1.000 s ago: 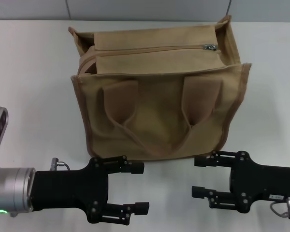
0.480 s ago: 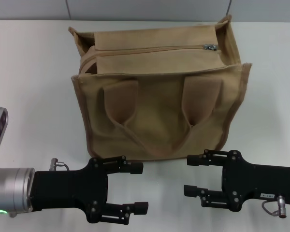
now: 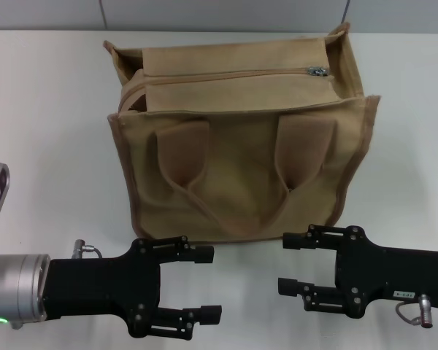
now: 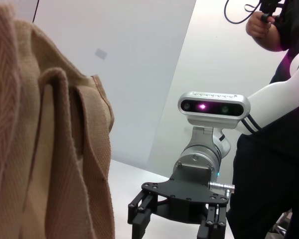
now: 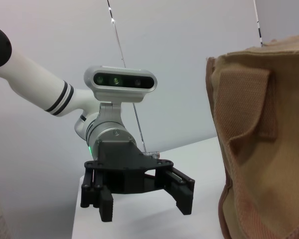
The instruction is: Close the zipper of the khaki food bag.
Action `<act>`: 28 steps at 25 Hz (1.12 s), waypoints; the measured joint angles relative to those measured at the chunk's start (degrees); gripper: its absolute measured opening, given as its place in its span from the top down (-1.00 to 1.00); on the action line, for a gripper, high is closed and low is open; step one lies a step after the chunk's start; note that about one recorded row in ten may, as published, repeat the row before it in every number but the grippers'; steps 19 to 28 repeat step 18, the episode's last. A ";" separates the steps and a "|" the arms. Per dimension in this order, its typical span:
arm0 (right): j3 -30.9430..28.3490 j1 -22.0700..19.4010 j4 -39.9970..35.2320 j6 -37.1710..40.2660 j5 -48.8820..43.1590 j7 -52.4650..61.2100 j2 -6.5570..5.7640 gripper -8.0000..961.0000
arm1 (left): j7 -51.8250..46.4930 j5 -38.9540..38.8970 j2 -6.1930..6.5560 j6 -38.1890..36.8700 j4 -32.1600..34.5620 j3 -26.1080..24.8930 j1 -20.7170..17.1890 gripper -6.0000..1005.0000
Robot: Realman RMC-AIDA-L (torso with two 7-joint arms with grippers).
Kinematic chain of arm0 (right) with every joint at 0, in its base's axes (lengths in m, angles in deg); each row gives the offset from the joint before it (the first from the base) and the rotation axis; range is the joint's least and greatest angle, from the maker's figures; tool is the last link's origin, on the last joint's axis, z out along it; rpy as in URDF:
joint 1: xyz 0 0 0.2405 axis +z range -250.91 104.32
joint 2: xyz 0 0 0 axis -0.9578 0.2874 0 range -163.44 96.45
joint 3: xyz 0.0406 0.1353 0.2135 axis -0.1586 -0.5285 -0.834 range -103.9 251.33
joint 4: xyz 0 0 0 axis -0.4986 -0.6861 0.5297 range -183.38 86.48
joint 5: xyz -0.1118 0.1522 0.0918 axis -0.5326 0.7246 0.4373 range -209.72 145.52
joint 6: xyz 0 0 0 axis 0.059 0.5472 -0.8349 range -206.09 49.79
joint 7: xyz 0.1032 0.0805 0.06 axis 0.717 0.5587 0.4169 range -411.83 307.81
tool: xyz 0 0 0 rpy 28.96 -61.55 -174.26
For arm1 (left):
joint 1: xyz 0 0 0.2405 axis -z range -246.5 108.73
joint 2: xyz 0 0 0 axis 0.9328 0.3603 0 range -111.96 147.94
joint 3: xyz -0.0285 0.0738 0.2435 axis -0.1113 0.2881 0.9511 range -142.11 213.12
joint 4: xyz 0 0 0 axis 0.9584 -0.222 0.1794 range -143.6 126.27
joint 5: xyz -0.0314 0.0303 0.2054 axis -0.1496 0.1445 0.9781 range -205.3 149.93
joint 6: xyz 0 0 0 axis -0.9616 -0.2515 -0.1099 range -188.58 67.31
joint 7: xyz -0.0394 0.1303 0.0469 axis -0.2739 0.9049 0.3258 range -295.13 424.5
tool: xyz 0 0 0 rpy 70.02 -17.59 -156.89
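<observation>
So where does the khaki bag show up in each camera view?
Head view: khaki bag sits top centre, beyond both grippers.
Left wrist view: the bag fills the left side.
Right wrist view: the bag fills the right side.
Shared landmark: its handle strap.

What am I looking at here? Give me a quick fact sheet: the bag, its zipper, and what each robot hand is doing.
bag: khaki food bag, upright on the white table
zipper: zipper along the top, gaping at the robot's left end
pull tab: silver pull tab at the right end
left gripper: left gripper, open, in front of the bag, not touching
right gripper: right gripper, open, in front of the bag, not touching
</observation>
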 joint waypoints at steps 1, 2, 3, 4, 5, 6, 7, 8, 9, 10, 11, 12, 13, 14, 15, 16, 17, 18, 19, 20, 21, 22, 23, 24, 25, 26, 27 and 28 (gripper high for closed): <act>0.00 0.00 0.00 0.00 0.00 0.00 0.00 -0.39 | -0.02 0.00 0.00 0.05 0.01 0.01 0.00 -0.66; -0.08 0.00 0.00 0.05 0.00 0.01 0.00 -0.39 | -0.05 0.00 0.00 0.13 0.01 0.01 0.00 -0.66; -0.13 0.00 0.00 0.11 0.00 0.02 0.00 -0.39 | -0.06 0.00 0.00 0.19 0.01 0.02 -0.01 -0.66; -0.15 0.00 0.00 0.18 0.00 0.03 0.00 -0.39 | -0.06 0.00 0.00 0.20 0.01 0.02 0.00 -0.66; -0.16 0.00 0.00 0.26 0.00 0.05 0.00 -0.39 | -0.07 0.00 -0.01 0.20 0.01 0.02 0.00 -0.66; -0.15 0.02 0.00 0.29 0.00 0.07 0.00 -0.39 | -0.07 0.00 -0.01 0.19 0.01 0.02 0.00 -0.66; -0.14 0.04 0.00 0.31 0.00 0.09 0.00 -0.39 | -0.08 0.00 -0.02 0.14 0.01 0.00 -0.02 -0.66; -0.12 0.05 0.00 0.32 0.00 0.11 0.00 -0.39 | -0.08 0.00 -0.01 0.10 0.01 -0.06 -0.03 -0.66; -0.12 0.06 0.00 0.33 0.00 0.11 0.00 -0.39 | -0.08 0.00 -0.02 0.05 0.01 -0.14 -0.05 -0.66; -0.12 0.07 0.00 0.38 0.00 0.15 0.00 -0.39 | -0.08 0.00 -0.01 0.01 0.04 -0.22 -0.07 -0.66; -0.12 0.07 0.00 0.38 0.00 0.15 0.00 -0.39 | -0.09 0.00 -0.01 -0.02 0.06 -0.29 -0.10 -0.66; -0.08 0.08 0.00 0.43 0.00 0.25 -0.01 -0.39 | -0.09 0.00 0.00 -0.03 0.08 -0.33 -0.12 -0.66; -0.04 0.08 0.00 0.45 0.00 0.36 0.00 -0.39 | -0.09 0.00 0.02 -0.04 0.10 -0.36 -0.17 -0.66; -0.04 0.10 0.00 0.46 0.00 0.44 -0.01 -0.39 | -0.09 0.00 0.03 -0.05 0.11 -0.38 -0.20 -0.66; -0.07 0.15 0.00 0.47 0.00 0.55 -0.01 -0.39 | -0.09 -0.02 0.04 -0.06 0.11 -0.39 -0.26 -0.66; -0.07 0.15 0.00 0.47 0.00 0.55 -0.01 -0.39 | -0.09 -0.05 0.04 -0.06 0.12 -0.39 -0.29 -0.66; -0.09 0.15 0.00 0.47 0.00 0.56 0.00 -0.39 | -0.09 -0.09 0.05 -0.06 0.15 -0.40 -0.32 -0.66; -0.11 0.16 0.00 0.47 0.00 0.57 0.00 -0.39 | -0.09 -0.10 0.07 -0.06 0.20 -0.41 -0.34 -0.66; -0.11 0.16 0.00 0.47 0.00 0.57 0.00 -0.39 | -0.09 -0.10 0.07 -0.06 0.20 -0.41 -0.34 -0.66; -0.11 0.16 0.00 0.47 0.00 0.57 0.00 -0.39 | -0.09 -0.10 0.07 -0.06 0.20 -0.41 -0.34 -0.66; -0.11 0.16 0.00 0.47 0.00 0.57 0.00 -0.39 | -0.09 -0.10 0.07 -0.06 0.20 -0.41 -0.34 -0.66; -0.11 0.16 0.00 0.47 0.00 0.57 0.00 -0.39 | -0.09 -0.10 0.07 -0.06 0.20 -0.41 -0.34 -0.66; -0.11 0.16 0.00 0.47 0.00 0.57 0.00 -0.39 | -0.09 -0.10 0.07 -0.06 0.20 -0.41 -0.34 -0.66; -0.11 0.16 0.00 0.47 0.00 0.57 0.00 -0.39 | -0.09 -0.10 0.07 -0.06 0.20 -0.41 -0.34 -0.66; -0.11 0.16 0.00 0.47 0.00 0.57 0.00 -0.39 | -0.09 -0.10 0.07 -0.06 0.20 -0.41 -0.34 -0.66; -0.11 0.16 0.00 0.47 0.00 0.57 0.00 -0.39 | -0.09 -0.10 0.07 -0.06 0.20 -0.41 -0.34 -0.66; -0.11 0.16 0.00 0.47 0.00 0.57 0.00 -0.39 | -0.09 -0.10 0.07 -0.06 0.20 -0.41 -0.34 -0.66; -0.11 0.16 0.00 0.47 0.00 0.57 0.00 -0.39 | -0.09 -0.10 0.07 -0.06 0.20 -0.41 -0.34 -0.66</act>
